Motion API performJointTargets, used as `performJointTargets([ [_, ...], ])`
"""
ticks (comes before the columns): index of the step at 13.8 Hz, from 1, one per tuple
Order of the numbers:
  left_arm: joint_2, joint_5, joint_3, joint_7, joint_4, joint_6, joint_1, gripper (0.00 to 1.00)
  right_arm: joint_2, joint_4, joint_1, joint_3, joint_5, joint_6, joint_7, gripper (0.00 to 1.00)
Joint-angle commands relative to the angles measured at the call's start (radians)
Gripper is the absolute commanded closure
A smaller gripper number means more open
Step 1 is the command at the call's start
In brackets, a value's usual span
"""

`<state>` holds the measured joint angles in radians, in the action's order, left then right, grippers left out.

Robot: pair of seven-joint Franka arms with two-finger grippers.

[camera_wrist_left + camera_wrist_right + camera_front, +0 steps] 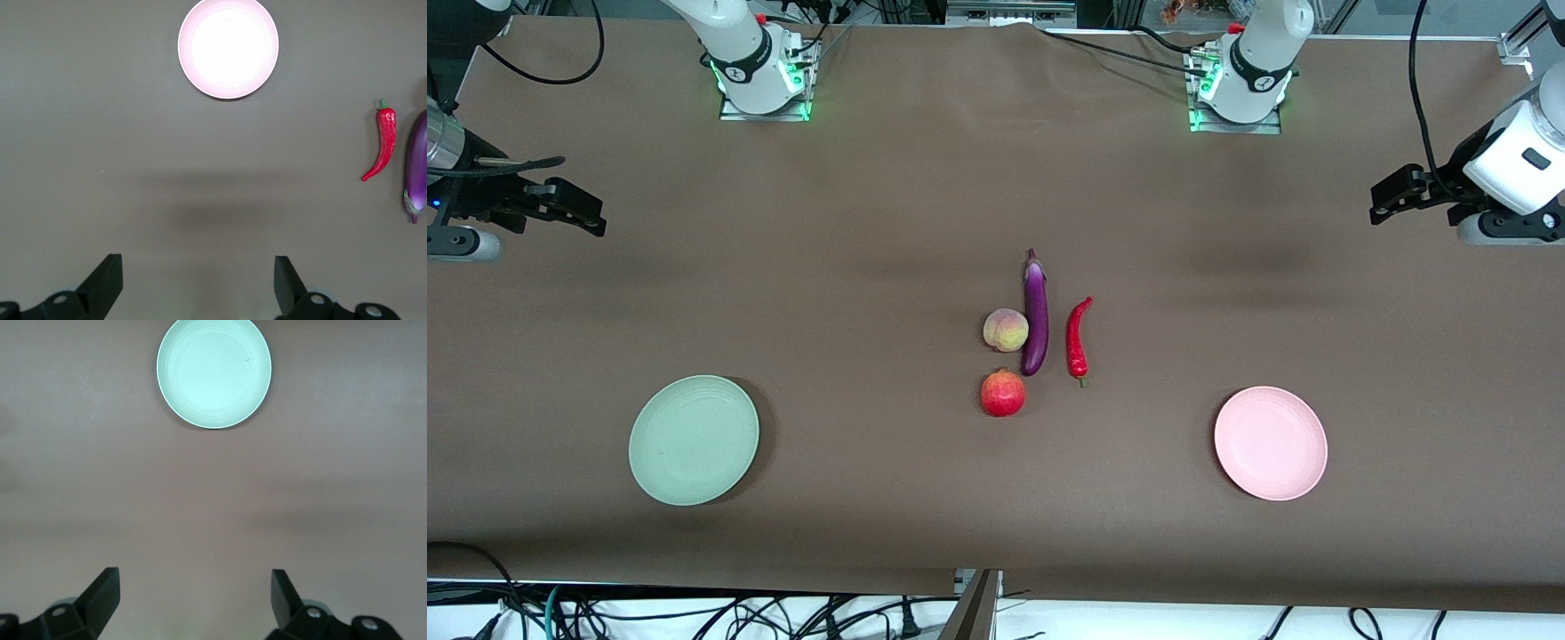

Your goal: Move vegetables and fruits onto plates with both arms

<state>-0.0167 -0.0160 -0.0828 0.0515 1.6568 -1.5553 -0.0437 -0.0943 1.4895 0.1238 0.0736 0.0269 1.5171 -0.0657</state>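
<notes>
I see both arms waiting | left gripper (1380, 206) jaws spread, over bare table at its end | right gripper (591, 216) jaws spread, likewise | mid-table: eggplant (1035, 313) touching peach (1006, 330), chili pepper (1079, 339) beside, pomegranate (1003, 394) nearest camera | pink plate (1270, 442) toward left arm's end, mint green plate (694, 439) toward right arm's

A glossy purple eggplant (1035, 316) (dark at its stem cap) lies at the brown table's (871, 267) centre, with a red chili pepper (1079, 339), a yellowish-pink peach (1006, 330) and a red pomegranate (1003, 393). The plates are plain: mint green plate (694, 440), pink plate (1271, 443).
</notes>
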Motion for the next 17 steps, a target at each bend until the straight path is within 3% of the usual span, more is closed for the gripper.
performJointTargets([
  [1,0.021,-0.007,-0.003,-0.019,-0.034,0.018,0.002,0.00,-0.007,-0.021,-0.006,-0.008,0.005,-0.006,-0.005,0.00],
  [13,0.043,-0.007,-0.022,-0.003,-0.034,0.057,0.008,0.00,-0.007,-0.021,-0.004,-0.009,0.005,-0.003,-0.014,0.00],
  [17,0.160,-0.005,-0.026,-0.004,-0.034,0.055,0.034,0.00,-0.007,-0.020,-0.007,-0.008,0.005,-0.003,-0.019,0.00],
])
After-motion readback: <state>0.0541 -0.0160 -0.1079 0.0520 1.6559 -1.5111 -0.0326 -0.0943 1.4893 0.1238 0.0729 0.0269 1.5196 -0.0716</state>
